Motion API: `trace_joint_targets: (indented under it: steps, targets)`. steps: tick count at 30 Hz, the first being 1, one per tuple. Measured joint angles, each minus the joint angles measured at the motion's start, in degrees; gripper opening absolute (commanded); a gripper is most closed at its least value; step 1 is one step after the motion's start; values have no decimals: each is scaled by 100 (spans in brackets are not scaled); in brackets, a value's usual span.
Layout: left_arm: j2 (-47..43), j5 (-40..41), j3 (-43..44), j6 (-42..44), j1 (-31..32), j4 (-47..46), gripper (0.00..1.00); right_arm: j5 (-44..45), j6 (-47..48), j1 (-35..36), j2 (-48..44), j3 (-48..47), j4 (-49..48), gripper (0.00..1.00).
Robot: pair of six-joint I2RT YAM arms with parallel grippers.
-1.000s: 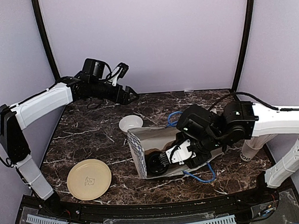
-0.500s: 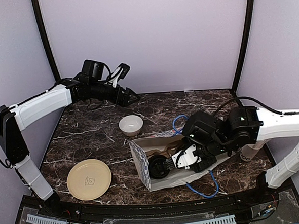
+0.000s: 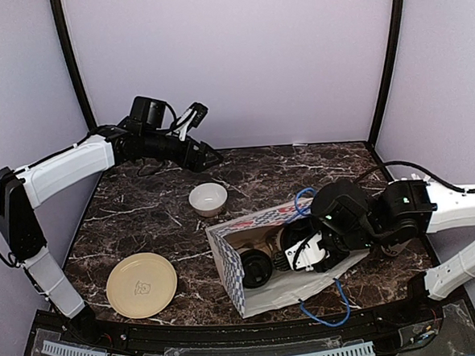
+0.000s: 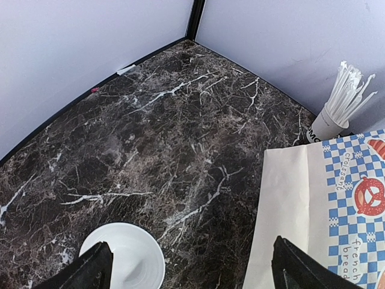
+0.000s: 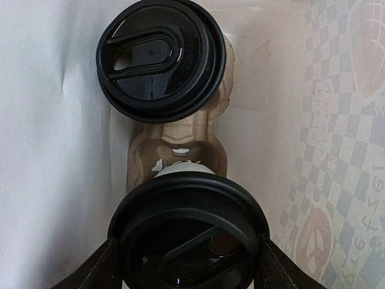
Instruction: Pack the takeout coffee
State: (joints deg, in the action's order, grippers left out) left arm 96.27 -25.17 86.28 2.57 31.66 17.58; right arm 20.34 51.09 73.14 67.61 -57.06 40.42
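Two lidded cups (image 5: pixel 161 57), axes seemingly tilted.

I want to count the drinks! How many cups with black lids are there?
2. Both are inside the paper bag: the far cup deeper in, standing in the cardboard carrier, the near cup between the jaws of the right gripper. The bag may hide more.
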Motion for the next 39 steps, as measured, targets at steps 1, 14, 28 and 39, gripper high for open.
trace_joint_targets:
  steps: [1, 14, 28, 39]
  targets:
    - [0, -11, -20, 2, 0, -2, 95, 39, 35, 0, 4, 11, -63, 50]
    - [0, -103, -203, 17, 0, -48, 95, 26, 201, 0, 46, 129, -487, 51]
    - [0, -142, -203, 26, 0, -125, 95, -20, 243, -118, 227, 234, -623, 51]
    - [0, -166, -205, 52, 0, -125, 95, -114, 249, -404, 612, 85, -693, 50]
